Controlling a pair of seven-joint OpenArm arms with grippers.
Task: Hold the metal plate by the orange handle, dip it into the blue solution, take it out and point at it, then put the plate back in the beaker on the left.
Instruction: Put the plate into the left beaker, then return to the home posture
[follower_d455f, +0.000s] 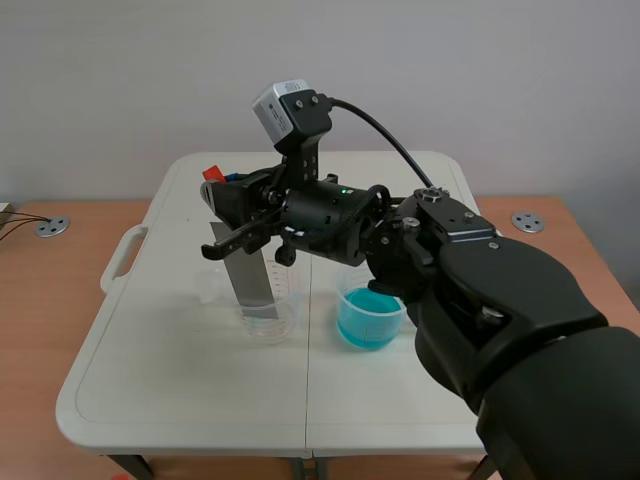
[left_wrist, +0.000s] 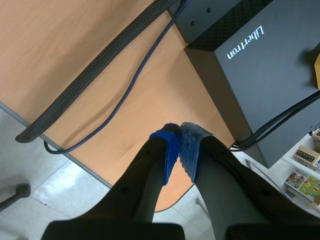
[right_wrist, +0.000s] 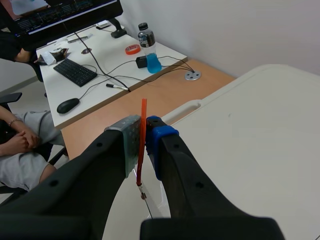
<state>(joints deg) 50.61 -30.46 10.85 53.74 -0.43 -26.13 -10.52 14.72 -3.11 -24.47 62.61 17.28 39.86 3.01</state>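
your right hand (follower_d455f: 218, 192) is closed on the orange handle (right_wrist: 144, 111), with the metal plate (follower_d455f: 250, 275) standing in the clear beaker (follower_d455f: 272, 322) on the left of the tabletop (follower_d455f: 170, 385). the blue solution (follower_d455f: 368, 324) sits just right of it, and this is the put-back step: set the plate down in the left beaker, then let go of the handle. your left hand (left_wrist: 180, 136) is pinched shut on nothing, near a black box (left_wrist: 260, 75) lettered "libertron".
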